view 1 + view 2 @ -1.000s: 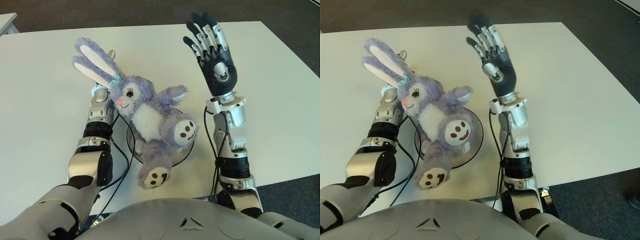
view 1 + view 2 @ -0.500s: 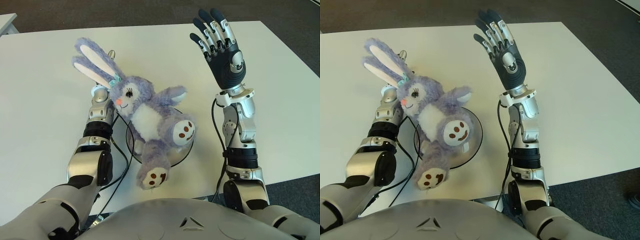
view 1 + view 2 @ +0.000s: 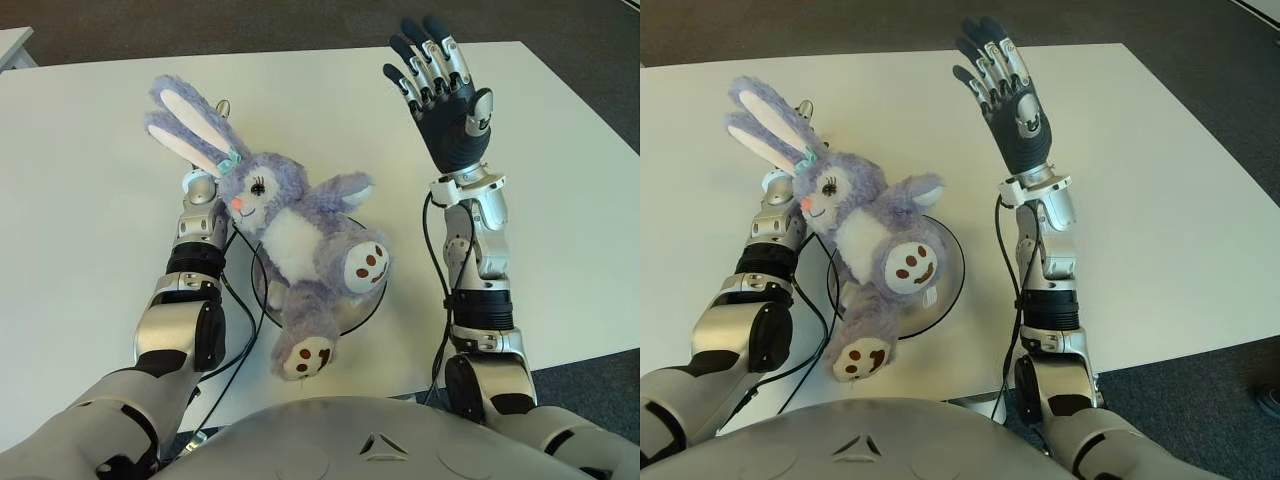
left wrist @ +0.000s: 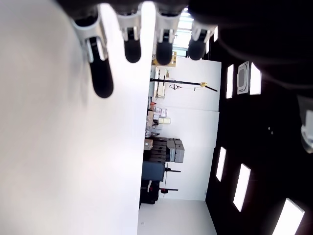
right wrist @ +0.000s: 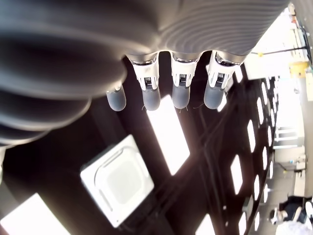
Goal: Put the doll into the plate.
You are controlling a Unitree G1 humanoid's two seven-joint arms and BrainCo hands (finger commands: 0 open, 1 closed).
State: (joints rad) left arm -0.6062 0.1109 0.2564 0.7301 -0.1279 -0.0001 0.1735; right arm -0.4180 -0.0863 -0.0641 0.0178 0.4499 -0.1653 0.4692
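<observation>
One fluffy purple doll (image 3: pixel 305 245) over round dark-rimmed plate (image 3: pixel 372 300); right hand (image 3: pixel 447 100) raised, fingers (image 3: pixel 420 60) spread; left hand's fingers (image 4: pixel 132 44) straight, empty

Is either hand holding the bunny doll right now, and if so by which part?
Neither. The left hand's fingers are straight and empty behind the doll's ears; the right hand is open, right of it.

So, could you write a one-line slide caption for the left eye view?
Purple plush doll leaning over the plate, right hand raised open beside it on the white table.
</observation>
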